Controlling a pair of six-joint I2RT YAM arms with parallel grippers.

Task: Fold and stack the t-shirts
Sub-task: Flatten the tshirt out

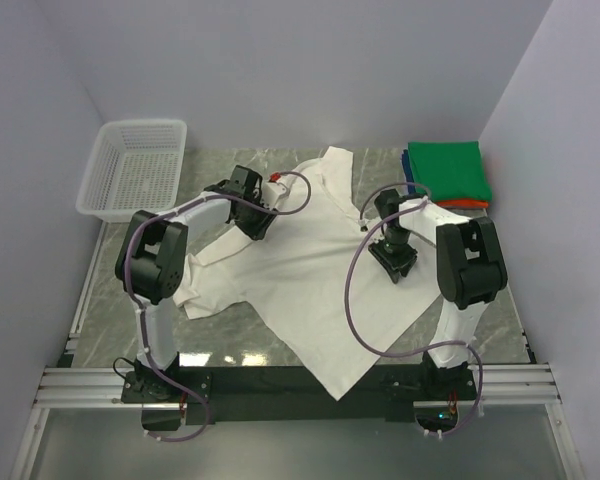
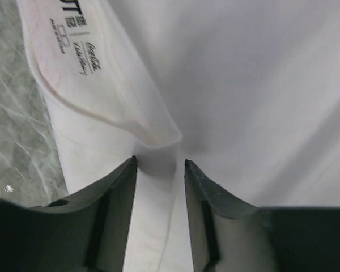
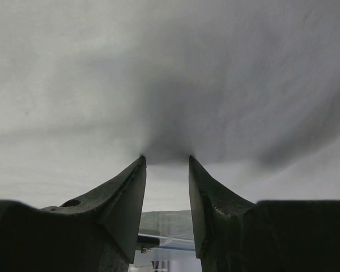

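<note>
Between the fingers (image 2: 116,204) of the left gripper (image 2: 158,165) we note a still loose fold of the white tee (image 2: 260,85), just beside its collar (image 2: 102,107). The right gripper (image 3: 166,160) likewise is still closing on the cloth, down near the table (image 1: 230,345). The tee sprawls crooked mid-table, hem toward 4 to 5 o'clock. Our judgement: close both grippers, raise them evenly, draw the cloth taut and lay it flat before folding. The folded tees (image 1: 445,170) sit at 1 o'clock.
</note>
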